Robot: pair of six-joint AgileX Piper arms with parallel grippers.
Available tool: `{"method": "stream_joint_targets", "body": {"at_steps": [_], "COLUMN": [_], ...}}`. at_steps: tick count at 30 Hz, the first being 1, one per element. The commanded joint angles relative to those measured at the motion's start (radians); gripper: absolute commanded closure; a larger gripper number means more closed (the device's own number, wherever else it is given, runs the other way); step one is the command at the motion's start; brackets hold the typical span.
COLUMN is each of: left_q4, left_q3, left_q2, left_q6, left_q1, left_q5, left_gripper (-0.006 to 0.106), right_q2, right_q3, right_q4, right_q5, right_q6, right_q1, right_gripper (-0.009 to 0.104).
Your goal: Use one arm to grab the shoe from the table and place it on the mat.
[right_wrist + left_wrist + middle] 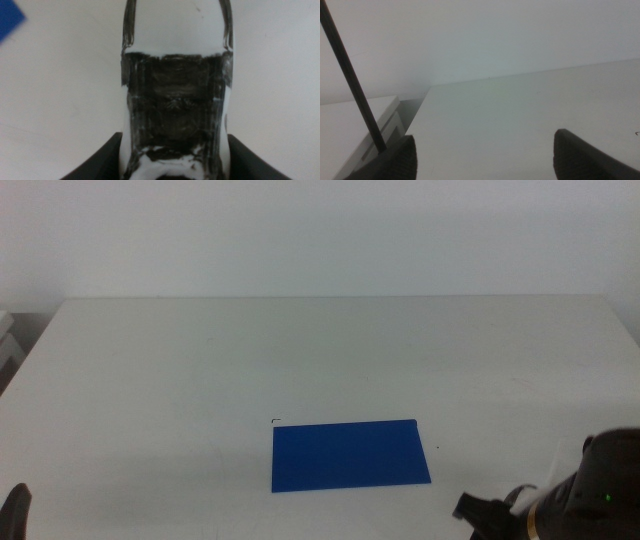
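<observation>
Down at the near right corner, showing only the right arm [590, 495], with its right gripper [174, 160] straddling the shoe [175, 100], jaws hugging both sides of the black-and-white upper. Lying bare on the white table [300, 350], near centre: the blue mat [348, 455]. Waiting at the near left edge: the left gripper [482, 157], jaws spread wide apart, holding nothing.

White table [200, 370] with blue mat [350, 455].
Mat flat near front edge, right of centre; shoe [175, 115] resting on tabletop beside it.
</observation>
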Motion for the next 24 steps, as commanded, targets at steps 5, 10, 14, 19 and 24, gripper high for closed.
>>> {"method": "stream_joint_targets", "body": {"at_steps": [5, 10, 14, 19, 24], "left_q4": [-0.009, -0.009, -0.009, -0.009, -0.009], "left_q3": [0.005, 0.005, 0.005, 0.005, 0.005], "left_q2": [-0.007, -0.007, -0.007, -0.007, -0.007], "left_q6": [-0.007, -0.007, -0.007, -0.007, -0.007], "left_q1": [-0.005, -0.005, -0.005, -0.005, -0.005], "left_q5": [-0.082, -0.082, -0.082, -0.081, -0.081], "left_gripper": [0.007, 0.007, 0.007, 0.007, 0.007], "right_q2": [-0.038, -0.035, -0.006, 0.087, 0.221], "right_q3": [-0.146, -0.276, -0.379, -0.546, -0.713], "right_q4": [-0.041, -0.04, -0.029, 0.007, 0.055], "right_q5": [0.115, 0.159, 0.227, 0.326, 0.38], "right_q6": [-0.045, -0.115, -0.182, -0.292, -0.383], "right_q1": [-0.034, -0.098, -0.139, -0.164, -0.157], "right_gripper": [0.099, 0.099, 0.099, 0.099, 0.099]}}
